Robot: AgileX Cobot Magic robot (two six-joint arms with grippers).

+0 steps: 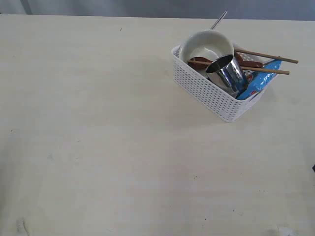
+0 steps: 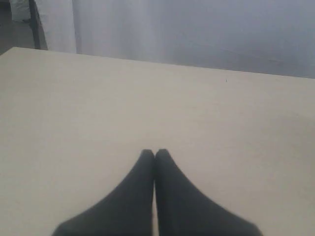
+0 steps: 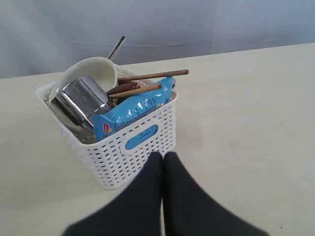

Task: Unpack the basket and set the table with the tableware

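The basket point(image 1: 211, 96) sits on the far right part of the desk point(image 1: 98, 147), turned at an angle, close to the far edge. It is packed: a white bowl point(image 1: 209, 46) tilted on its side at the far end, a steel cup point(image 1: 227, 73) leaning against it, a spoon point(image 1: 201, 62) between them, and a blue packet point(image 1: 260, 82) along the right wall. Two chopsticks point(image 1: 269, 56) jut out past the right rim, and a steel handle point(image 1: 219, 20) pokes out beyond the bowl.

A wide stretch of desk lies left of the basket and on its near side.

Only the right wrist view shows the right end effector point(image 3: 163, 156), fingers pressed together, clear of the basket. The left wrist view shows the left end effector point(image 2: 155, 153), also closed, over the desk, facing its far edge.
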